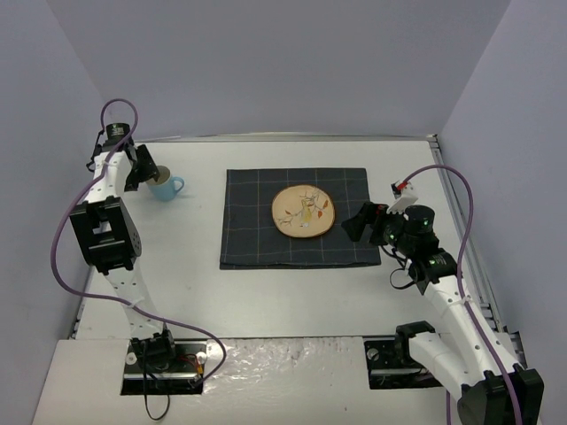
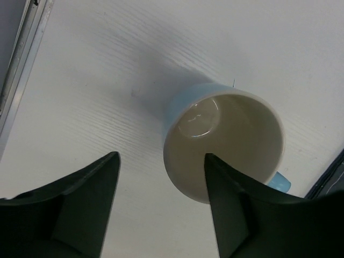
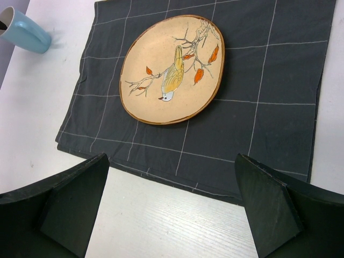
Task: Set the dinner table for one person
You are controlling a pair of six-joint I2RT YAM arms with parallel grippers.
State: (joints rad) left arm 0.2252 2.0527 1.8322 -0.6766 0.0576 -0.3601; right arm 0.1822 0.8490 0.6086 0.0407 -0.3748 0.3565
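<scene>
The white dinner table [image 1: 292, 301] carries a dark navy checked mat [image 1: 257, 239] with a tan plate [image 1: 303, 211] painted with a bird at its middle. A light blue mug [image 1: 166, 187] with a cream inside stands upright on the bare table left of the mat. My left gripper [image 1: 149, 173] is open right over the mug; in the left wrist view [image 2: 161, 155] one finger [image 2: 236, 215] lies over the mug's [image 2: 223, 140] opening and the other [image 2: 80, 204] outside its wall. My right gripper [image 1: 359, 223] is open and empty at the mat's right edge; its wrist view [image 3: 172, 157] shows the plate [image 3: 172, 70].
A thin metal rim [image 1: 461, 239] runs along the table's right side, and another shows at the left [image 2: 19, 75]. Grey walls close in the back and both sides. The mug also shows in the right wrist view [image 3: 24, 29], beyond the mat [image 3: 269, 123].
</scene>
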